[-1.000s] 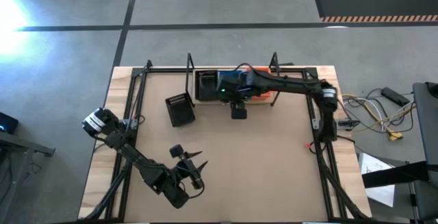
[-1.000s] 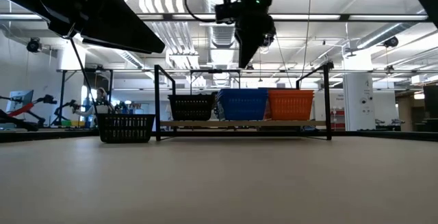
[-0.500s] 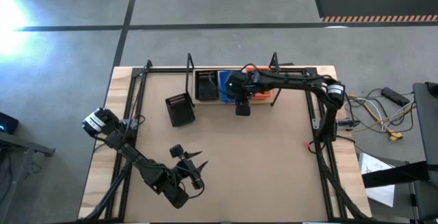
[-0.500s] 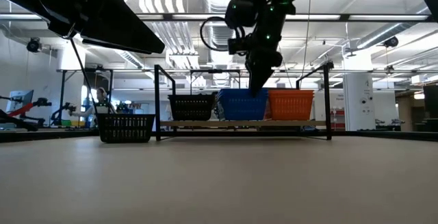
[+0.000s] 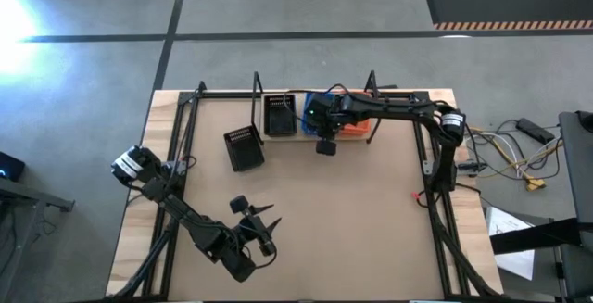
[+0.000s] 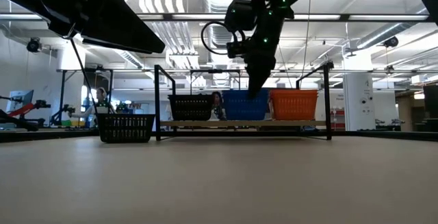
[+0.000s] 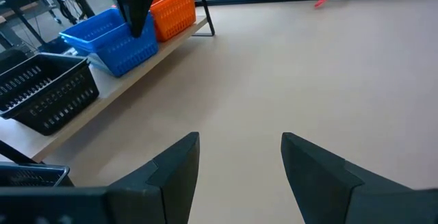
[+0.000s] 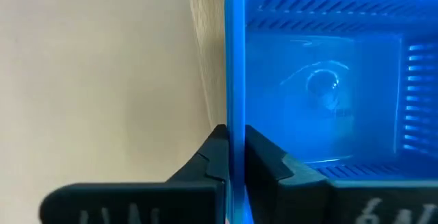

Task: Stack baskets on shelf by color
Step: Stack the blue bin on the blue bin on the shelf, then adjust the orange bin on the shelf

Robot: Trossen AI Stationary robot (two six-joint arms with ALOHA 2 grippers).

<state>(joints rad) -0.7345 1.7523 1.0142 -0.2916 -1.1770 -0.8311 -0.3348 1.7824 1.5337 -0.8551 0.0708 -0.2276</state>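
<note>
Baskets were seen on the shelf (image 6: 239, 123) at the table's twelve o'clock edge: black (image 5: 280, 115), blue (image 5: 311, 106) and orange (image 6: 293, 105) in a row, with another black basket (image 5: 244, 146) on the brown tabletop (image 5: 371, 220) toward ten o'clock. No writing could be read. The right gripper (image 8: 231, 157) was clamped on the blue basket's wall, shown only by its wrist view. The left gripper (image 7: 239, 172), jaws apart, was held at seven o'clock. A workshop with ceiling lights was shown behind by the low view.
</note>
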